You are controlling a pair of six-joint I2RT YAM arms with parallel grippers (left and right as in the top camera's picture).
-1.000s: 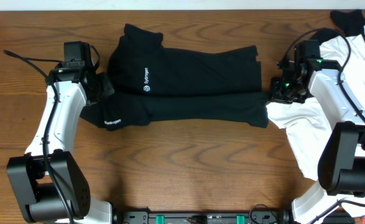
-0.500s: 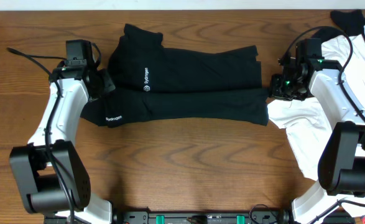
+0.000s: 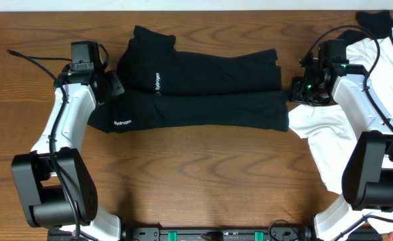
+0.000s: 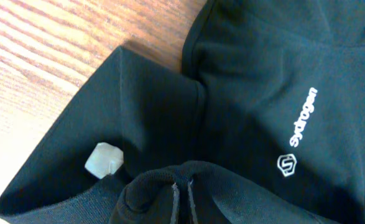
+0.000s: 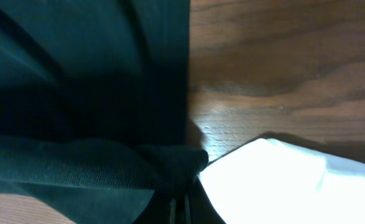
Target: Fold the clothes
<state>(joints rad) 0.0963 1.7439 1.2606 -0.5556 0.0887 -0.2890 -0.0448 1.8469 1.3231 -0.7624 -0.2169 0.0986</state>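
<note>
Black shirt (image 3: 203, 94) halfway folded, stretched long across the table (image 3: 203, 181).
My left hand (image 3: 115, 90) pinched its logo end, my right hand (image 3: 294, 94) pinched the opposite edge; lengthwise fold looked done, crosswise folds and the white garment (image 3: 330, 134) remained.

The left pincer (image 3: 112, 88) and right pincer (image 3: 295, 94) dragged the black shirt (image 3: 209, 110) rearward.

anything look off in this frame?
One thing: a small pale lump sits on the black shirt beside the left gripper, seen in the left wrist view; can't tell what it is. Otherwise the shirt lies folded lengthwise, with the right gripper pinching the far end.
</note>
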